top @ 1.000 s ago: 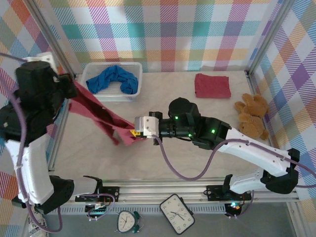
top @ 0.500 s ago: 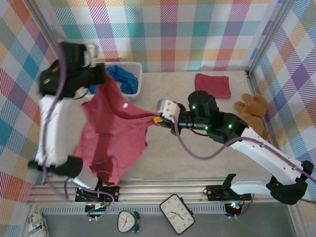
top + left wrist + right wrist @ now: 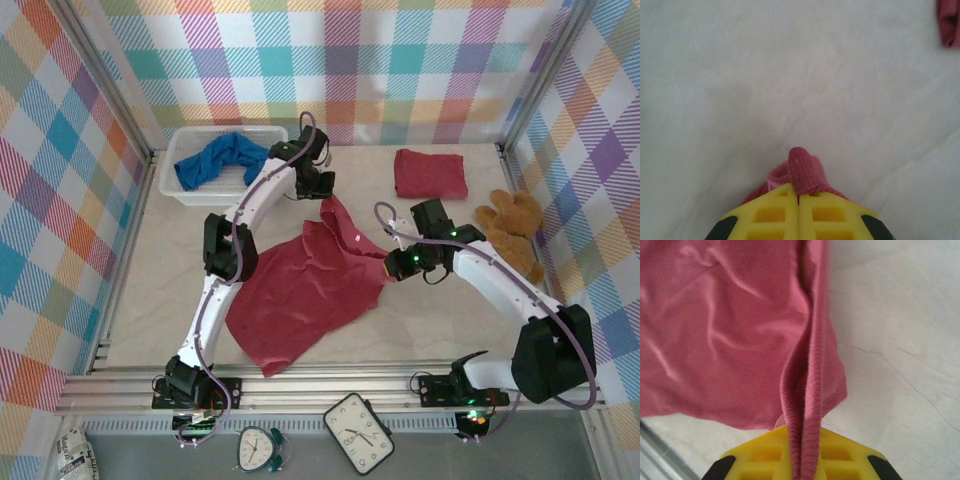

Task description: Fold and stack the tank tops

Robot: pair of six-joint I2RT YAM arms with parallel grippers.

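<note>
Two tools pinch one dark red tank top (image 3: 300, 295) above the pale desk (image 3: 450, 330). The left tool (image 3: 322, 198), reaching to the far middle, is clamped tight on a strap loop. The right tool (image 3: 393, 268) is closed narrow on a doubled ribbed edge at the garment's right side. From that held line the cloth falls away toward the near left. Its long axis runs diagonally from the left tool to the loose hem, with most of it lying on the desk. A folded dark red top (image 3: 430, 173) waits far right, nearer the right arm, and the blue top (image 3: 222, 160) sits in the basket (image 3: 215, 197). A second ago the garment was a taut twisted rope at the left. Half a second ago it hung billowing beside the basket. Now it is spread mid-desk, the left arm swung out to back centre.
</note>
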